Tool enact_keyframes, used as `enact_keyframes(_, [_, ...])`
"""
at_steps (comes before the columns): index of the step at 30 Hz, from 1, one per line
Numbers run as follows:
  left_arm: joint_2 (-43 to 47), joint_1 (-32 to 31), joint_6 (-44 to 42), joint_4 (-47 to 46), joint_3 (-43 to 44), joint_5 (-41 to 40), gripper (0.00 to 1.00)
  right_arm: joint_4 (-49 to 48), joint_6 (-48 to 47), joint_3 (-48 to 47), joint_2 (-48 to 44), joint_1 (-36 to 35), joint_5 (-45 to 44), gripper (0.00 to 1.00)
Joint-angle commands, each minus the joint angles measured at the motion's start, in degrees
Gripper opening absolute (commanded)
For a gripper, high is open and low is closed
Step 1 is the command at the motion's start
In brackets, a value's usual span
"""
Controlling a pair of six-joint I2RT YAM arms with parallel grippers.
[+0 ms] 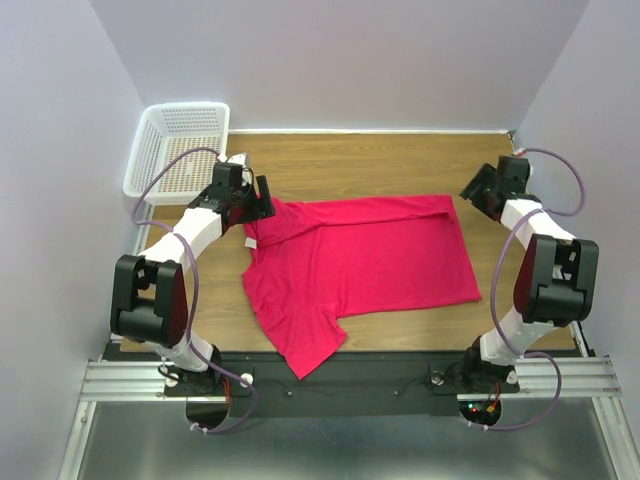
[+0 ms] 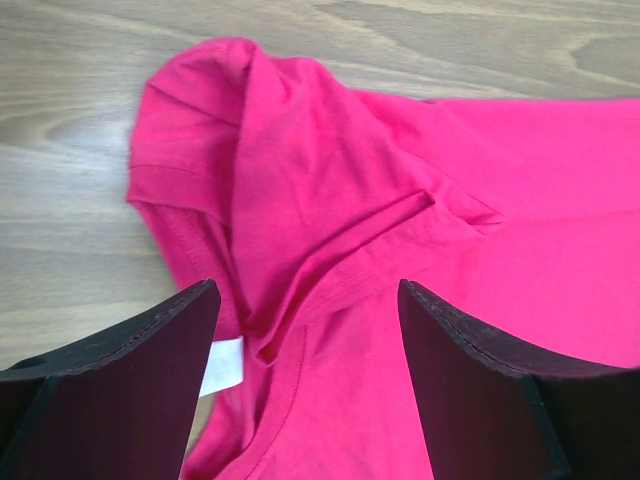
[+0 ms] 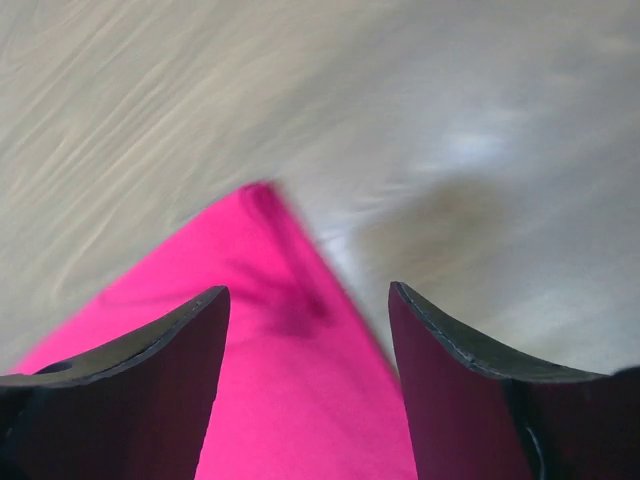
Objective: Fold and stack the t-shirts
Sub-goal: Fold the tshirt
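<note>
1. t-shirt (image 1: 360, 260): flat on wooden table (image 1: 380, 160), far edge folded over.
2. left gripper (image 2: 308, 290): fingers wide apart, holding nothing, above bunched sleeve.
3. right gripper (image 3: 308, 290): fingers wide, empty, over far right corner.

The left arm (image 1: 195, 232) and right arm (image 1: 528, 222) share white links and bulky black joint housings, a lilac cable (image 1: 160, 168) loops back from behind each wrist, and the left gripper (image 2: 310, 300) and right gripper (image 3: 310, 295) each carry two broad matte-black fingers (image 2: 130, 380) tapering to blunt tips.
</note>
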State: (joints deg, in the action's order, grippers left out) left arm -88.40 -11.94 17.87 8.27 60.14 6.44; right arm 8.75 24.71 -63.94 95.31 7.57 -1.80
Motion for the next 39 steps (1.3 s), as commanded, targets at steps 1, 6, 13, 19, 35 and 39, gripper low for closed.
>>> enact_keyframes(1, [-1.0,-0.1,1.3,-3.3,3.5,3.4,0.82,-2.9,15.4,1.6,0.8,2.9,10.4,0.74])
enact_keyframes(6, [-4.8,-0.4,2.0,-3.8,5.6,5.1,0.7,-5.2,24.0,3.2,1.7,2.9,9.9,0.73])
enact_keyframes(13, [-9.9,-1.9,2.4,-4.1,7.3,7.0,0.59,-5.9,32.5,4.5,2.8,2.9,9.4,0.64])
enact_keyframes(19, [-11.9,-2.1,3.0,-5.3,5.3,6.7,0.59,-5.9,36.4,6.5,3.3,2.9,9.6,0.63])
enact_keyframes(35, [-13.6,-2.1,2.4,-5.9,1.4,4.9,0.59,-6.0,41.8,7.6,4.1,2.9,12.3,0.61])
enact_keyframes(39, [-14.6,-2.2,2.2,-6.0,1.1,4.3,0.59,-6.1,42.2,7.3,4.9,2.9,12.4,0.61])
